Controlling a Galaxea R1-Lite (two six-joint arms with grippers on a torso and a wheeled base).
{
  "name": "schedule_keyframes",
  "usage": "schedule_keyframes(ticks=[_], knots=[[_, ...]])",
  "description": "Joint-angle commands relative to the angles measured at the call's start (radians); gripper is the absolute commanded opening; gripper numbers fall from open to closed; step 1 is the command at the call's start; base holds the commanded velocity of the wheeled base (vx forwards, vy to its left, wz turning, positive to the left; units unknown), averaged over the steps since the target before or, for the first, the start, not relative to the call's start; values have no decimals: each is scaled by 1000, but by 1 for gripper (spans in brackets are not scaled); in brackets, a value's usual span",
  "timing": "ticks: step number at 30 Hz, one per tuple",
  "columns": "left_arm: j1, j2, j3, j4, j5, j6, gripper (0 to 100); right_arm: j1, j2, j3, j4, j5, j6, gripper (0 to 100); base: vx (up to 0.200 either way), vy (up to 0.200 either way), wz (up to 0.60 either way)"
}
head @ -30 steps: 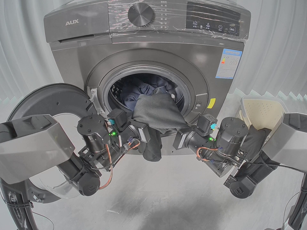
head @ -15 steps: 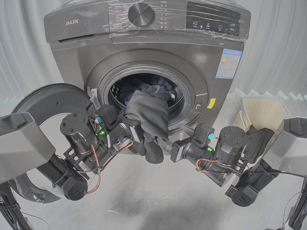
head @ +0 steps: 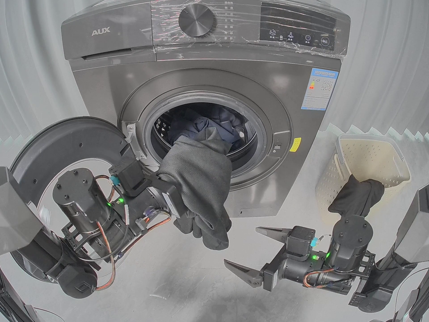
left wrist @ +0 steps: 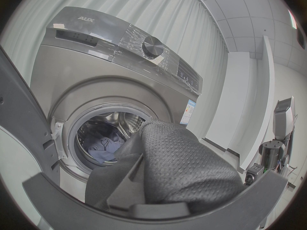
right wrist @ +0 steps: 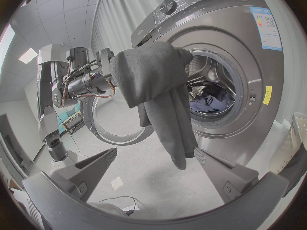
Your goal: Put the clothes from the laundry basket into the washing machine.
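The grey garment (head: 199, 188) is not yet in the washing machine (head: 111, 81). It hangs draped over the left gripper (left wrist: 136, 176) in front of the round opening. Its upper end rises to the mouth of the drum, and most of it falls outside, down past the lower rim toward the floor. We cannot tell whether the top edge lies inside the rim or only in front of it. The left gripper's fingers are buried in the cloth, and we judge them clamped on it, since the whole garment hangs from that arm.

Inside the drum lie blue clothes (head: 201, 124), so we judge part of the load already delivered. The door (head: 67, 144) stands swung wide to the robot's left, leaving the opening free.

The right gripper (head: 242, 246) is low over the floor, in front of the machine and to the right of the hanging cloth. Its jaws are spread wide and it holds nothing.

Further right stands the laundry basket (head: 384, 153), beside the machine. A dark garment (head: 357, 197) hangs over its near rim, and from here we see nothing else in it.

As we read it, two steps remain: the grey piece must go fully through the opening, and the dark piece must be fetched from the basket and follow it. We take the task to be well past halfway.
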Motion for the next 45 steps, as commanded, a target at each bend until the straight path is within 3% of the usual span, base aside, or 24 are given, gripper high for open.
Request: schedule_keyframes(ticks=[1,9,14,19,27,34,45], knots=[[7,-33,21,0,6,-4,0,-38,-36,30,-1,1,-7,100,0,0,0],[12,-36,80,0,5,13,0,-179,-23,-1,-6,-3,-18,100,0,0,0],[19,-66,88,1,3,18,0,-192,-43,-4,-67,-10,-21,100,0,0,0],[46,-64,113,1,1,19,0,-249,-16,2,-90,-3,-15,100,0,0,0],[99,-70,145,1,-5,10,0,-240,6,-31,-92,-8,-16,100,0,0,0],[32,-78,140,0,6,18,0,-254,-43,-34,-92,-10,-16,100,0,0,0],[26,-76,145,1,5,18,0,-252,-80,-31,-90,-14,-15,100,0,0,0]])
